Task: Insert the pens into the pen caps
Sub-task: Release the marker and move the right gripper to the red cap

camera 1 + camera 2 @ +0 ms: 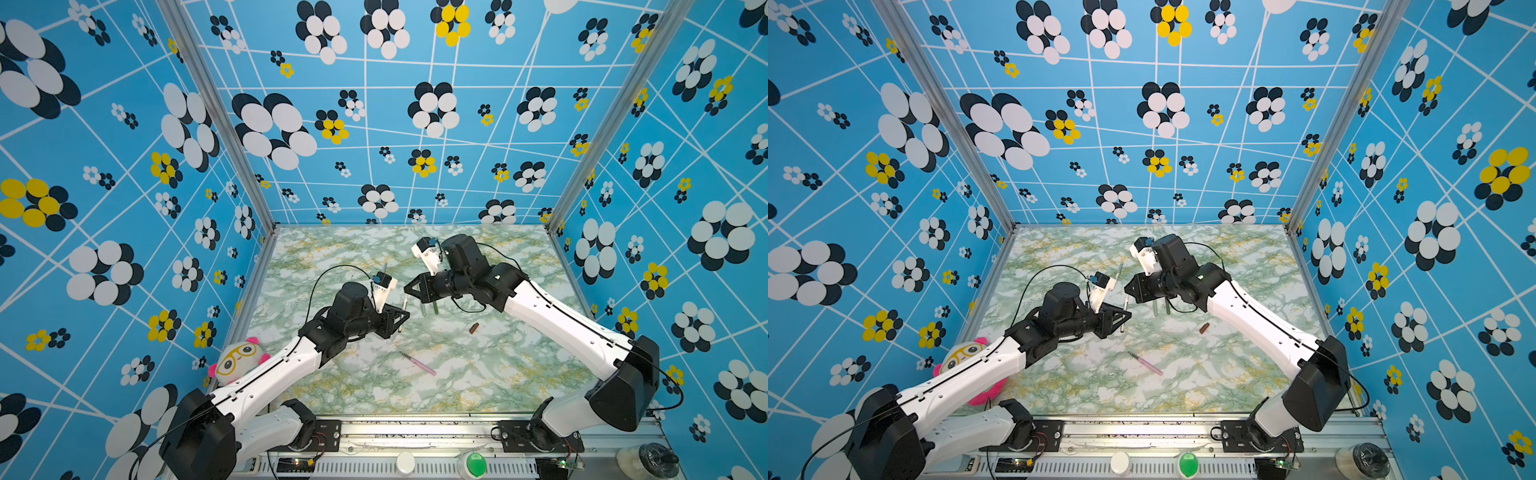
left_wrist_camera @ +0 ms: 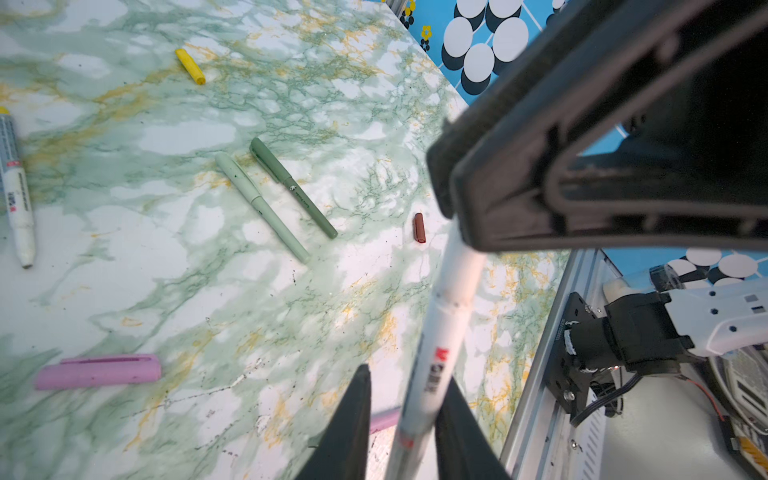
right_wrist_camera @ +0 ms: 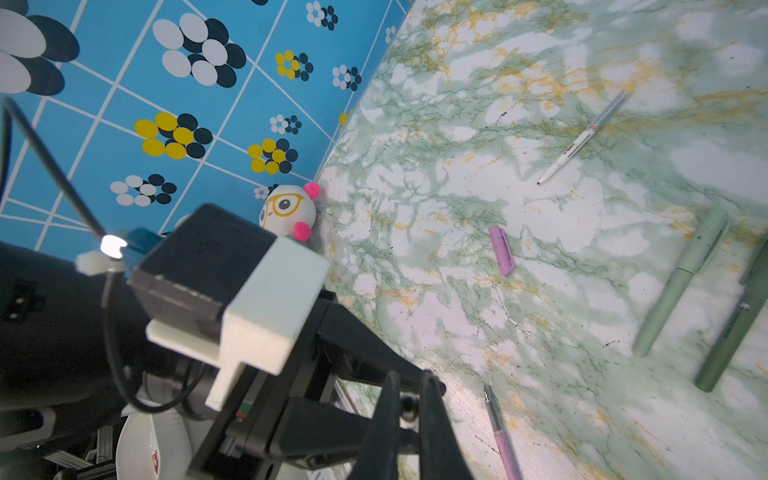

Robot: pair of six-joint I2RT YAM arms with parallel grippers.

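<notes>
Left wrist view first: the left gripper (image 2: pixel 409 376) has its two dark fingers bracketing the brown-marked white pen (image 2: pixel 440 332) low on the barrel. A thin gap shows on one side, so whether it's actually pinching, I can't tell. Over to the right gripper (image 3: pixel 409 382): fingers drawn together, apparently clamped on that pen's far end. It reads as a handover to me. One claw steadies the pen while the other takes a grip, likely to free a hand for the brown cap (image 1: pixel 473 328), which lies alone right of centre in a top view.

The held pen sits mid-frame in both top views, over the marble table (image 1: pixel 498 374). The pale green pen (image 2: pixel 262 208) and dark green pen (image 2: pixel 293 187) lie side by side, caps on. The pink pen (image 1: pixel 417 363), pink cap (image 2: pixel 97 371), yellow cap (image 2: pixel 190 65) and white-yellow pen (image 2: pixel 16 187) lie apart, unjoined.

Writing: there's a red "M" on the held barrel, and the rest is too blurred to read.
</notes>
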